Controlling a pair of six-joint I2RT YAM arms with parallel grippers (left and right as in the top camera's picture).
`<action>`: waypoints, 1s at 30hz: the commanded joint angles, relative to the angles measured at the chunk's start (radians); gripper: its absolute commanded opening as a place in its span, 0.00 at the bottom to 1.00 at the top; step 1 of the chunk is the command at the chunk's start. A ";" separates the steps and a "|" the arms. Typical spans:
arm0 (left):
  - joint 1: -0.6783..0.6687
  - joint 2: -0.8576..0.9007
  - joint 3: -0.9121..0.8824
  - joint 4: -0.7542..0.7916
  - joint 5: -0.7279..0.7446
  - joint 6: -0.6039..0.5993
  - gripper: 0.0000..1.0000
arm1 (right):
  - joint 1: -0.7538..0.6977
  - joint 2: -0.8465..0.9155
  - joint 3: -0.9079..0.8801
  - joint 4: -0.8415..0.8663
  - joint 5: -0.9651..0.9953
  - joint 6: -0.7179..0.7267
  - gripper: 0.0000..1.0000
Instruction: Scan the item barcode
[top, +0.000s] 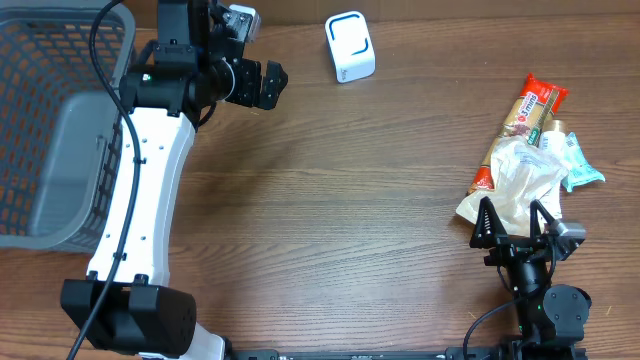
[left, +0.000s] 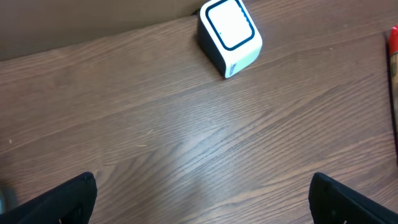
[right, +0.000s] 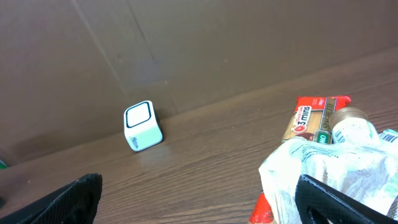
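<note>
The white cube scanner (top: 350, 47) with a dark-outlined window stands at the back of the table, and shows too in both wrist views (left: 229, 35) (right: 142, 126). At the right lies a heap of items: a red-and-tan pasta packet (top: 528, 112) (right: 314, 115), a crumpled white bag (top: 518, 178) (right: 323, 168), a small jar (right: 352, 122) and a teal packet (top: 582, 168). My right gripper (top: 510, 212) (right: 199, 199) is open at the heap's near edge, its right finger (right: 342, 202) in front of the white bag, nothing between the jaws. My left gripper (top: 268, 88) (left: 202, 199) is open and holds nothing, left of the scanner.
A grey mesh basket (top: 40, 60) fills the far left of the table, beside the left arm's white link (top: 140, 190). A brown cardboard wall (right: 205, 43) runs behind the scanner. Bare wood tabletop (top: 340, 200) lies between the two arms.
</note>
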 joint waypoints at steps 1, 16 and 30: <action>-0.007 -0.128 -0.010 -0.005 -0.104 0.019 1.00 | -0.008 -0.008 -0.010 0.004 0.005 -0.001 1.00; -0.006 -0.889 -1.163 0.961 -0.152 0.071 1.00 | -0.008 -0.008 -0.010 0.004 0.006 -0.001 1.00; -0.006 -1.548 -1.728 0.895 -0.170 0.175 1.00 | -0.008 -0.008 -0.010 0.004 0.005 -0.001 1.00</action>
